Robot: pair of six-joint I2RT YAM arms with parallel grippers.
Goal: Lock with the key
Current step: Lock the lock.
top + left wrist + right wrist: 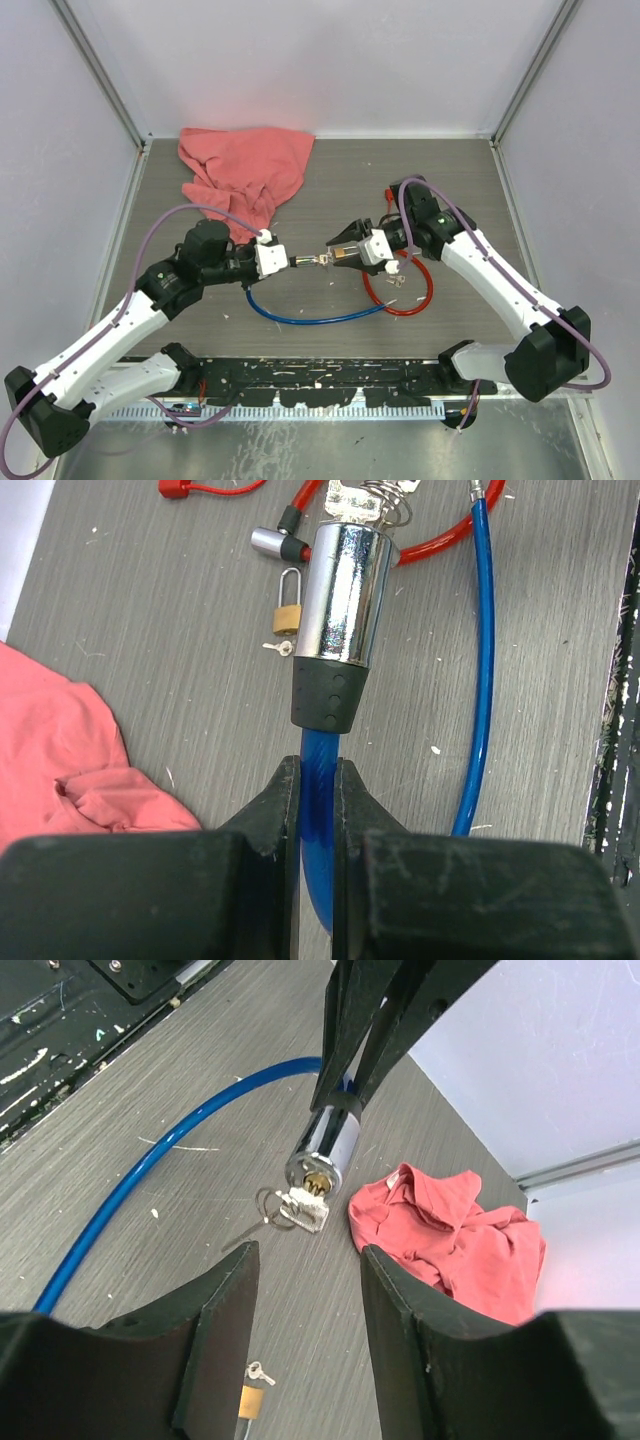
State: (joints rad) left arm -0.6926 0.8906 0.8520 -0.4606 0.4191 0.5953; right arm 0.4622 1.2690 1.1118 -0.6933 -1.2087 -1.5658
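The blue cable (pixel 318 780) is squeezed tight between the left fingers (pixel 280 815), just behind the black collar of the shiny lock (pixel 345 590). The lock is held up off the gray tabletop (pixel 450 190), near its middle, and it is pointed at the right fingers (pixel 215 1330). The key (pixel 308 1205) is stuck in the end of the lock, and a wire ring (pixel 268 1205) is hung from it. The right fingers are spread open just in front of the key. Nothing is held between them, and the key is not touched by them. The rest of the blue cable is laid in a long curve on the tabletop, toward the near edge. A red cable (pixel 400 298) is laid in a loop under the right arm. A small gold padlock (pixel 287 610) is seen lying flat near the red cable, with a tiny key beside it. A red cloth (pixel 245 175) is bunched up at the far side, close to the back wall.
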